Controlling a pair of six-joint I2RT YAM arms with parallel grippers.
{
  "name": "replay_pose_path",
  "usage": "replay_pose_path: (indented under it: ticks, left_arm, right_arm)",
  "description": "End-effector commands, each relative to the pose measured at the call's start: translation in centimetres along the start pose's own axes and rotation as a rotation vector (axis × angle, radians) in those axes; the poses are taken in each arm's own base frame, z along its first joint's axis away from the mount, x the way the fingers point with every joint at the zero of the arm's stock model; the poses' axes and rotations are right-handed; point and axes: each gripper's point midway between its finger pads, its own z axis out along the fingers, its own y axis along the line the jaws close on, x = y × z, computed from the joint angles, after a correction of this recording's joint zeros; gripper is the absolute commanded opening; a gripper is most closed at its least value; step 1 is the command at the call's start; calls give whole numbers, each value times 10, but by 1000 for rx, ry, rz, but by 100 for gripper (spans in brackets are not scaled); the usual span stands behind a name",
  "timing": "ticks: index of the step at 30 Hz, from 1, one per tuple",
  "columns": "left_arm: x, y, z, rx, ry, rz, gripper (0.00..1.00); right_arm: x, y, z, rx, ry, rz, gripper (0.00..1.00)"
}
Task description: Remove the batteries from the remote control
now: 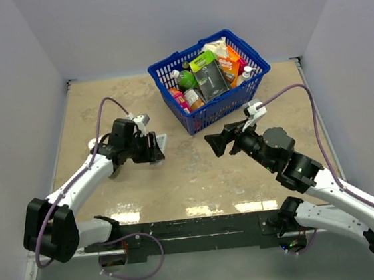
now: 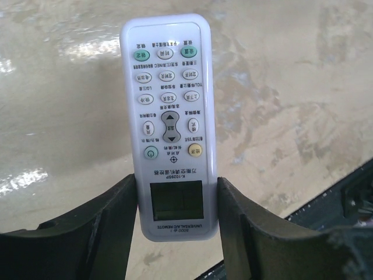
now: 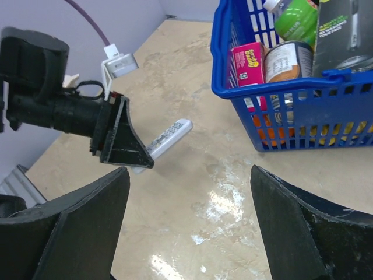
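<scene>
The remote control (image 2: 169,116) is pinched near its display end between the two dark fingers of the left gripper (image 2: 178,188). In the left wrist view its button face is turned toward the camera, with the small screen sitting between the fingers and the rows of buttons running out toward 12 o'clock. The opposite face is not shown in any view. In the right wrist view the white bar (image 3: 169,135) is seen jutting out of the left gripper (image 3: 123,140) toward 2 o'clock, over the mottled beige table (image 1: 197,172); whether its far end touches the surface cannot be told.

In the top view the left gripper (image 1: 153,148) is placed at about 9 o'clock of the table's middle, and only a pale sliver of the remote is made out at its tip. The right gripper (image 1: 214,144) is found at 3 o'clock from it, near but apart, its tips pointed at the remote. Its jaws are spread wide and nothing is held between them, as is shown in the right wrist view (image 3: 189,181).

A blue basket (image 1: 224,107) is set at 1 o'clock from the remote, close to the right gripper. It is packed with groceries, among them a green bottle (image 1: 187,80), a can (image 3: 287,60) and a red box (image 3: 247,60).
</scene>
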Motion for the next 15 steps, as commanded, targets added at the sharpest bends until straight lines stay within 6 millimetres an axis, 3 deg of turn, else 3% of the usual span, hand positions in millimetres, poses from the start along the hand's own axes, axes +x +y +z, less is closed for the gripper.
replay_pose_path:
  ticks: [1,5,10,13,15]
  left_arm:
    - [-1,-34,-17,190,-34,95,0]
    - [26,-48,-20,328,20,125,0]
    - [34,-67,-32,447,25,169,0]
    - [38,-71,-34,481,30,181,0]
    - [40,-73,-35,490,27,182,0]
  right_arm:
    - [-4,14,13,-96,-51,-107,86]
    - [0,21,22,-178,-88,-297,79]
    - [2,35,25,-322,-254,-594,77]
    - [21,48,33,-444,-230,-787,78]
    - [45,55,41,-532,-170,-875,73]
